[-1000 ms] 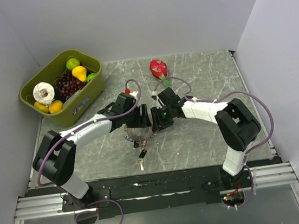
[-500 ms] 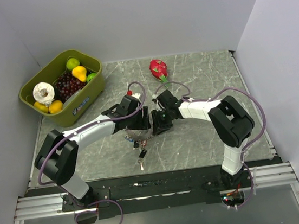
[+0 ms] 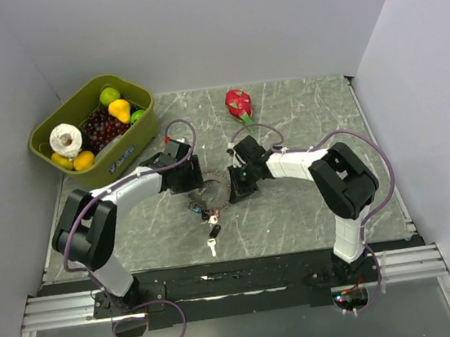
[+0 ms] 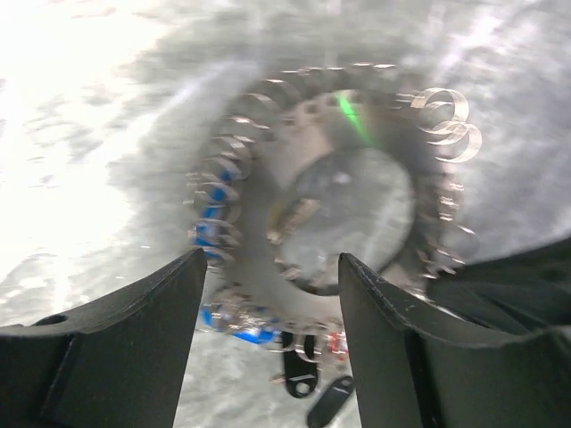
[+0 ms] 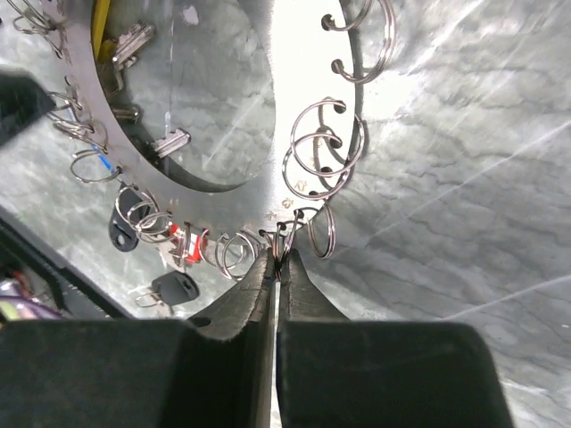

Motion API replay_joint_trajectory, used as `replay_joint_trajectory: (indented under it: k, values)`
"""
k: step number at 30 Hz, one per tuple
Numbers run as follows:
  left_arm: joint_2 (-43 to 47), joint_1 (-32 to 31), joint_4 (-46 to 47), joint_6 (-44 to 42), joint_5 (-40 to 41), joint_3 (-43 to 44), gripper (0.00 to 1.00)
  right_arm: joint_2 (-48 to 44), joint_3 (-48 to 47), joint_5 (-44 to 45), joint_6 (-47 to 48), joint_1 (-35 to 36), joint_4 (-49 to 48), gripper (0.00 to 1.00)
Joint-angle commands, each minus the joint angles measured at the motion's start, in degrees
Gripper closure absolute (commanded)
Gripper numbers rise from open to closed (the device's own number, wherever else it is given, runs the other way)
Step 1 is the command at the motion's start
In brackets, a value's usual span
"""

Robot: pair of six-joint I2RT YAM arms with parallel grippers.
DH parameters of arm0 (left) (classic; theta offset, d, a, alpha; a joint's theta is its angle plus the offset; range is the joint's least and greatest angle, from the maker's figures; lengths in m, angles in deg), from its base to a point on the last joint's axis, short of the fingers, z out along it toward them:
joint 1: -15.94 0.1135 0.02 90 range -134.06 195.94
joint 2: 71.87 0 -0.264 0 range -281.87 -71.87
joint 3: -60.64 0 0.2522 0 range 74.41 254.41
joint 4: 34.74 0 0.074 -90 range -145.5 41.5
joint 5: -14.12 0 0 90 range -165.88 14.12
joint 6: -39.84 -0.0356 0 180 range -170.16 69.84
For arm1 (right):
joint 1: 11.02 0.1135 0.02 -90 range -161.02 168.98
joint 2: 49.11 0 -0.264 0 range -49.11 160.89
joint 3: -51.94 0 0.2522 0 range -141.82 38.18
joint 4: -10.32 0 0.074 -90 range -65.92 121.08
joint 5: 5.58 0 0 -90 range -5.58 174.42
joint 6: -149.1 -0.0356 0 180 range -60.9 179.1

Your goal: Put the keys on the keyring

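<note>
Mid-frame, our right gripper (image 5: pixel 278 259) pinched the rim of the large grey-brown metal hoop (image 5: pixel 227 209). Our left gripper (image 4: pixel 270 267) hung spread-jawed over it, with tiny black-headed keys (image 4: pixel 303 383) at lower centre.

Grey marbled table (image 3: pixel 312 207): green bin (image 3: pixel 129 154) far left, red fruit (image 3: pixel 238 102) far middle, two loose keys (image 3: pixel 213 234) near the front.

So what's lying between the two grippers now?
The large grey metal keyring, rimmed with small wire loops, as the top view shows. The right gripper is shut on its edge; the left gripper is open above it.
</note>
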Motion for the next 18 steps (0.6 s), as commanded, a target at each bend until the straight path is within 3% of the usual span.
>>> replay_joint_trajectory:
  k: [1,9,13,18]
  values:
    - [-2.75,1.14,-1.63,1.58,2.06,-0.8,0.34,0.29,-4.42,5.41,3.93,-0.4,3.71,1.0]
    - [-3.99,-0.52,3.73,3.95,-3.83,-5.37,0.37,0.02,-10.75,7.53,11.32,-0.4,6.8,1.0]
    - [-1.97,-3.07,3.56,3.08,-1.99,-5.19,0.35,0.38,-13.39,8.41,12.73,-0.4,7.5,1.0]
    - [0.32,-3.08,-0.92,1.67,3.01,-2.74,0.31,1.17,-15.67,10.61,12.73,-0.31,8.46,0.92]
